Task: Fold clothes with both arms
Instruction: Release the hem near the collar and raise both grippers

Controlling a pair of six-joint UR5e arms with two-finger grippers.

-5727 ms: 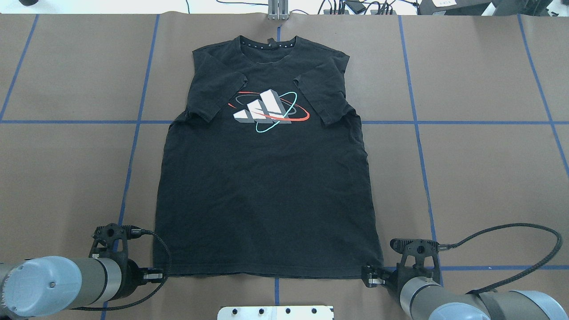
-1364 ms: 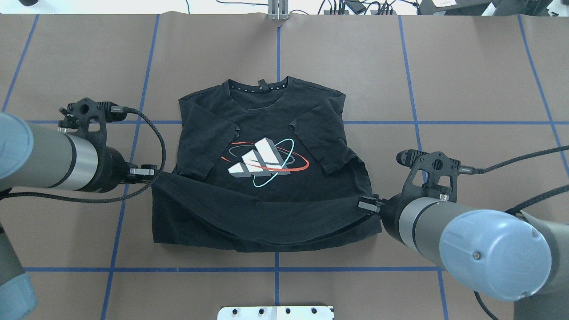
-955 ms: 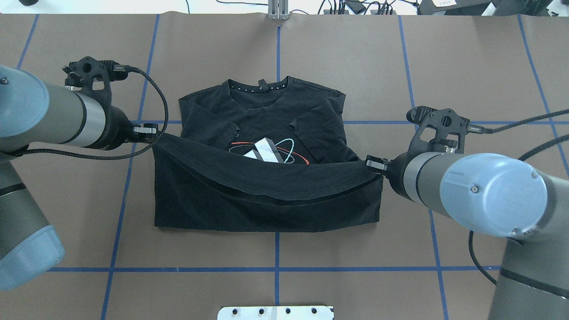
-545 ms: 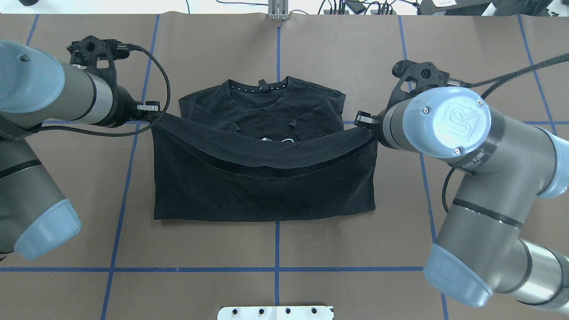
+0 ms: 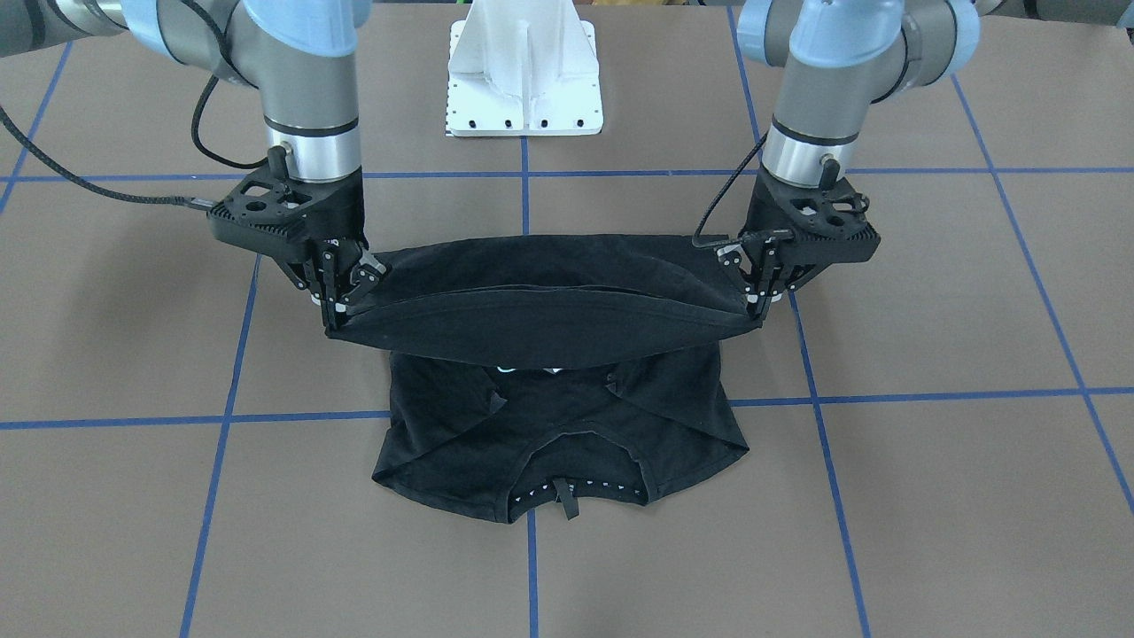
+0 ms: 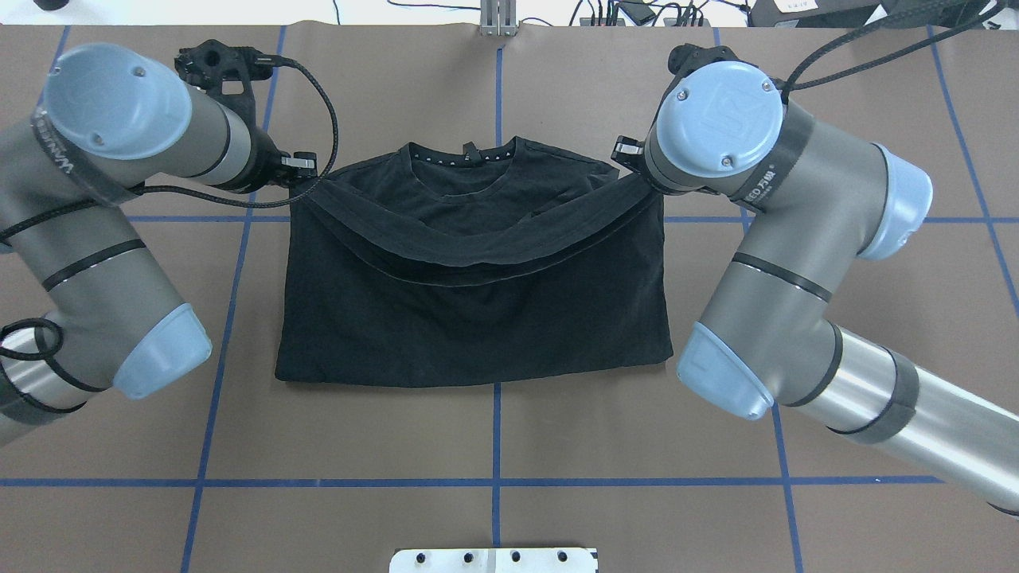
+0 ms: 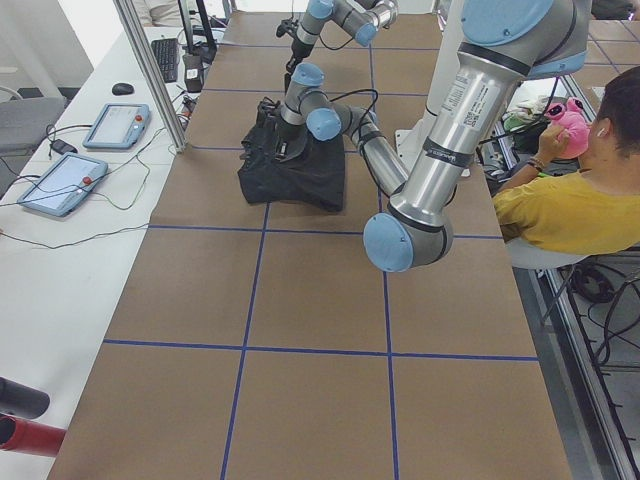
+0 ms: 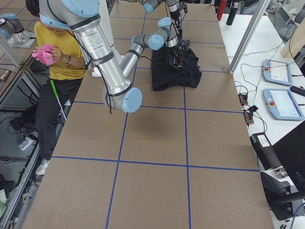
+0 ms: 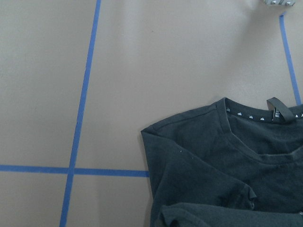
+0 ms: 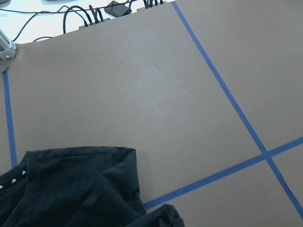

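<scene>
The black T-shirt point(image 6: 478, 318) lies on the brown table, its lower half doubled over towards the collar point(image 6: 466, 155). My left gripper point(image 6: 306, 169) is shut on one corner of the hem, seen on the right in the front view point(image 5: 753, 304). My right gripper point(image 6: 627, 159) is shut on the other corner point(image 5: 337, 317). The hem point(image 5: 540, 310) hangs stretched and sagging between them, above the chest. Only a sliver of cyan from the logo point(image 5: 530, 369) peeks out under it. Each wrist view shows a shoulder and part of the collar of the T-shirt point(image 9: 227, 156) point(image 10: 75, 184).
The white mounting base point(image 5: 523, 80) sits at the robot's edge of the table. Blue tape lines point(image 6: 493, 481) grid the brown surface. A seated person in yellow point(image 7: 560, 200) is beside the table. Tablets point(image 7: 115, 125) and cables point(image 6: 637, 12) lie on benches beyond it.
Both grippers have carried the hem further towards the collar. The logo, half visible a second ago, is now almost covered, and the fold line has moved away from the robot.
</scene>
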